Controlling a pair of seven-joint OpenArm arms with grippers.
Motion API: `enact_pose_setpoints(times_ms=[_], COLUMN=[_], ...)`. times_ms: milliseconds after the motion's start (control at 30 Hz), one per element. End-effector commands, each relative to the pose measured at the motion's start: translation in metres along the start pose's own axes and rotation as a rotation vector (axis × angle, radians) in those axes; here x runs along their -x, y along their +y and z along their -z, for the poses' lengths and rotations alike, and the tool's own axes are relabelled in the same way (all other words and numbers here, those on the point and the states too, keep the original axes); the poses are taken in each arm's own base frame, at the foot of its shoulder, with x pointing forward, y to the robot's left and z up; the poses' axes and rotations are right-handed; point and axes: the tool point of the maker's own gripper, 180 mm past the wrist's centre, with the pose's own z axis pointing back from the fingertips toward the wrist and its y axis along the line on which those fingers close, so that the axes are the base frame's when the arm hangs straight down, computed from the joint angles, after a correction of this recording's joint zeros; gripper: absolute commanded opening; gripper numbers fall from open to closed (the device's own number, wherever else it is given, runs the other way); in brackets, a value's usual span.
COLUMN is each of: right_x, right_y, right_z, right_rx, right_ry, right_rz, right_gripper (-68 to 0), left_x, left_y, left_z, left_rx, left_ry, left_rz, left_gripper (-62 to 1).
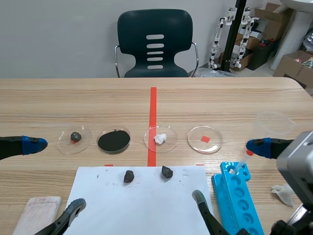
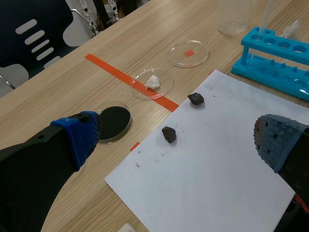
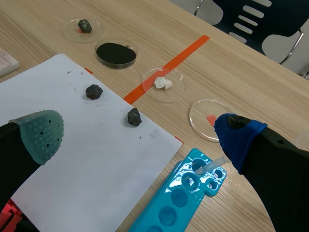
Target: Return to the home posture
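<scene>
My left gripper (image 1: pixel 51 176) hangs open over the table's near left, one finger by the white paper sheet (image 1: pixel 142 205). In its wrist view the left gripper (image 2: pixel 178 145) spans the paper's corner, with two dark rocks (image 2: pixel 169 134) (image 2: pixel 195 98) ahead of it and nothing between its fingers. My right gripper (image 1: pixel 229 171) is open at the near right, above the paper's right edge and the blue tube rack (image 1: pixel 237 196). In its own view the right gripper (image 3: pixel 140 135) is empty, with a rock (image 3: pixel 134 117) on the paper ahead of it.
Beyond the paper stands a row of dishes: one with a dark lump (image 1: pixel 75 138), one with black powder (image 1: pixel 114 140), one with a white lump (image 1: pixel 160 138), an empty one over a red mark (image 1: pixel 205 139). A clear cup (image 1: pixel 275 122), a tissue (image 1: pixel 283 193), a cloth (image 1: pixel 36 213) and a chair (image 1: pixel 155 44) surround them.
</scene>
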Motion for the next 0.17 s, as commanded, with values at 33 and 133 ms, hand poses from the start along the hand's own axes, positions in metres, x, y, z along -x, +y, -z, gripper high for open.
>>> enact_pose_setpoints(times_ms=[33, 133], right_x=[-0.0082, -0.0082], right_y=[-0.0032, -0.0032], right_z=[0.0007, 0.0007], right_rx=[0.0, 0.0], right_ry=[-0.033, -0.033], right_rz=[-0.009, -0.009], right_gripper=[0.4, 0.4], left_x=[-0.0101, -0.0101], left_y=[0.0018, 0.0018], left_z=[0.0023, 0.0023], left_rx=[-0.012, -0.012], left_ry=[-0.042, -0.042], left_rz=[-0.004, -0.004], left_gripper=[1.4, 1.4])
